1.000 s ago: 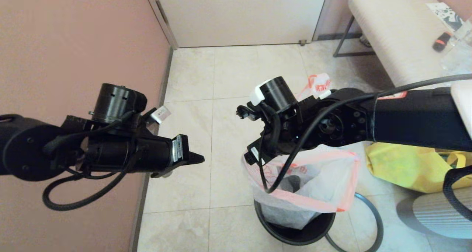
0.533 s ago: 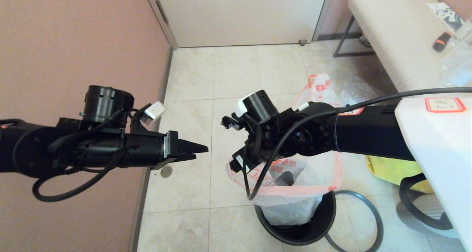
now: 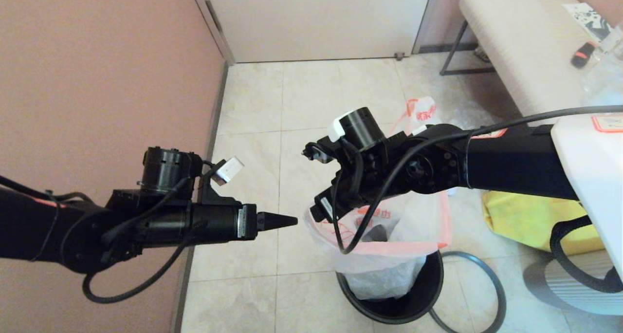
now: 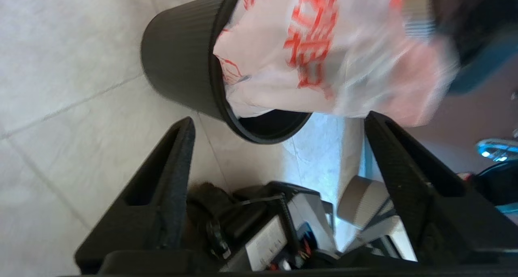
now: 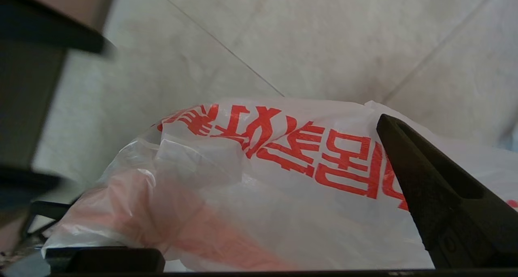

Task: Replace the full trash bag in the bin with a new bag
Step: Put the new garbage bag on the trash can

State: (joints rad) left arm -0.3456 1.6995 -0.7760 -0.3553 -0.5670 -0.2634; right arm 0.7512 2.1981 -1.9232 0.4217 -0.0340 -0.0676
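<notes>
Over the small round black plastic bin (image 3: 389, 306) on the tiled floor, the right hand (image 3: 323, 211) is open at the pink-banded mouth of the thin white translucent new bag (image 3: 389, 255), which is hanging partly inside. Just beside it, the left hand (image 4: 279, 147) is hovering with fingers spread wide, holding nothing.

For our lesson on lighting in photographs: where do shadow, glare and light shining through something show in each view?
Head view: even light, a soft shadow under the bench on the floor; right gripper at the mouth of the new bag, open left gripper level beside it. Left wrist view: white glare on the floor past the bin. Right wrist view: light passes through the new bag.
</notes>
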